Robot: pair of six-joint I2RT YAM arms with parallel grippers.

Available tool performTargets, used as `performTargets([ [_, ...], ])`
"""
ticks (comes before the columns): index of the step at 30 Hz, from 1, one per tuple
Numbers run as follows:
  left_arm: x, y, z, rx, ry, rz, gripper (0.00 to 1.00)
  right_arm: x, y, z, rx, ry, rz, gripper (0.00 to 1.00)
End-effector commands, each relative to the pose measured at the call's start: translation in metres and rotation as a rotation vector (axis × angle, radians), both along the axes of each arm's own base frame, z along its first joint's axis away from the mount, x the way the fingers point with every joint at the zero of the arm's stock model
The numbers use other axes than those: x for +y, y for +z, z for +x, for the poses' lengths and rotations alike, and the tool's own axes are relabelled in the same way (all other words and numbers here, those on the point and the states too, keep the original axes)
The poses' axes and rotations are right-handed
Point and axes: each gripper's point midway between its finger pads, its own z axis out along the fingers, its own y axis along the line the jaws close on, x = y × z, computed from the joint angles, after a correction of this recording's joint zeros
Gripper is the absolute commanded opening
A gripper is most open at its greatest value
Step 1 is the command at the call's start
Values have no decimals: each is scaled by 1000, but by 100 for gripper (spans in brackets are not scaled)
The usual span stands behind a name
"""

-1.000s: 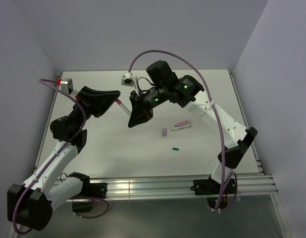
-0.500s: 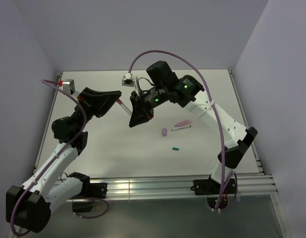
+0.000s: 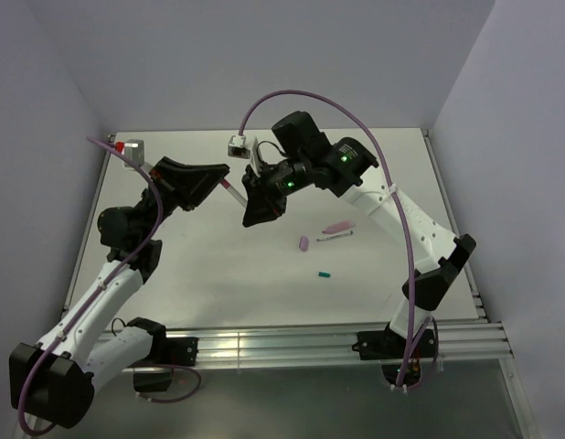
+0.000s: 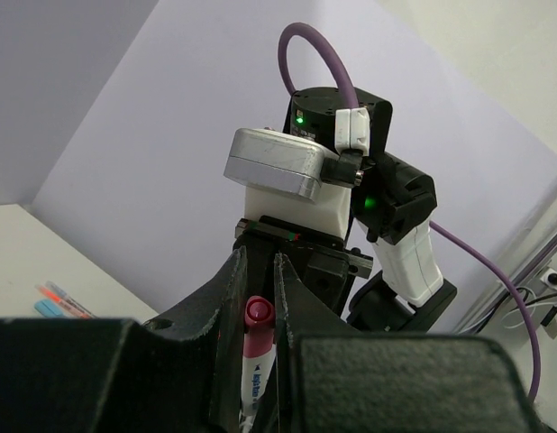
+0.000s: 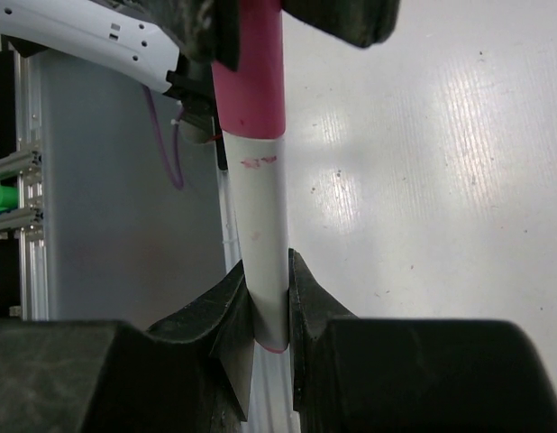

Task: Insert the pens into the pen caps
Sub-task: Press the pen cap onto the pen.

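Note:
One pen with a whitish barrel and a pink-red end spans the gap between my two grippers, above the back of the table. My left gripper is shut on its pink-red end; in the left wrist view that end sits between the jaws of the left gripper, with printed white barrel below. My right gripper is shut on the whitish barrel, pinched at the tips of the right gripper. A lilac pen cap and a teal pen cap lie on the table.
A pink piece and a thin pen lie right of centre on the white table. The left wrist view shows orange-red pens and a light blue piece on the table. Walls close the back and sides.
My left arm has swung its wrist slightly to the right, and the right gripper has shifted a little with it. Both stay shut on the pen.

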Motion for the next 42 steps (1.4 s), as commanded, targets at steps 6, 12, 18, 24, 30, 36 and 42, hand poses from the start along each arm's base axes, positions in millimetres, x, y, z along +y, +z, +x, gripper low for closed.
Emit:
performTargets([
  [6,-46,-100,-69,163,-442,326,0,34,160,62,-450,-127,487,0],
  [12,-50,-105,-62,191,-420,317,0,40,164,64,-416,-134,516,0],
  [18,-55,-102,-60,212,-438,282,0,44,164,70,-396,-158,527,0],
  [24,-60,-110,-69,218,-471,307,1,45,159,74,-410,-163,512,0],
  [30,-54,-99,-61,183,-439,316,0,43,146,66,-380,-132,493,0],
  [36,-44,-94,-47,211,-407,287,0,31,142,64,-350,-140,485,0],
  [42,-38,-84,-38,220,-399,246,0,22,137,64,-325,-145,476,21],
])
